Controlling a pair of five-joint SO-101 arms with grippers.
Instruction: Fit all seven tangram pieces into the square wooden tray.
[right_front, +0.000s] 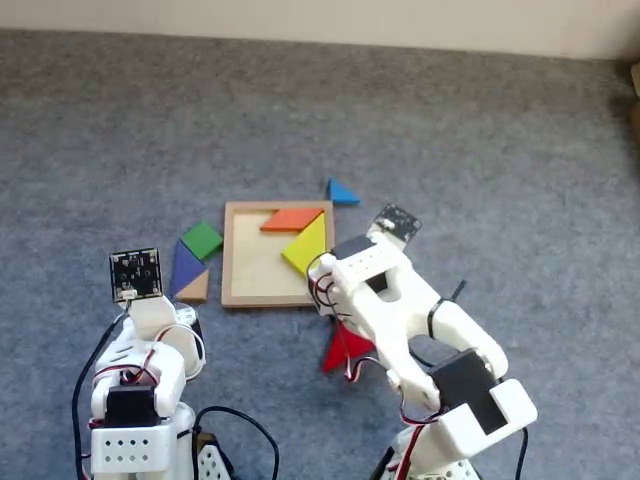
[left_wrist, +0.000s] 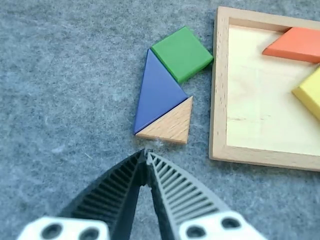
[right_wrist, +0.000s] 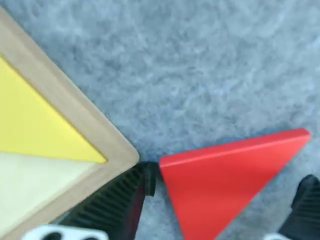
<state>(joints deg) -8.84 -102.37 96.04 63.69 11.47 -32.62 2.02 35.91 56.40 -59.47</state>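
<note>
The square wooden tray (right_front: 228, 256) lies mid-table with an orange parallelogram (right_front: 292, 220) and a yellow triangle (right_front: 306, 246) inside. Left of it lie a green square (left_wrist: 182, 53), a purple-blue triangle (left_wrist: 157, 92) and a plain wooden triangle (left_wrist: 170, 127), touching one another. My left gripper (left_wrist: 146, 153) is shut and empty, its tips just short of the wooden triangle. A red triangle (right_wrist: 225, 172) lies on the carpet off the tray's near right corner (right_wrist: 120, 150). My right gripper (right_wrist: 227, 184) is open and straddles it; one finger touches its corner. A small blue triangle (right_front: 342, 192) lies beyond the tray.
Grey carpet covers the table on every side. The right arm's body (right_front: 400, 310) hangs over the tray's near right corner and part of the red triangle (right_front: 345, 350). The left arm's base (right_front: 135, 400) stands at the near left.
</note>
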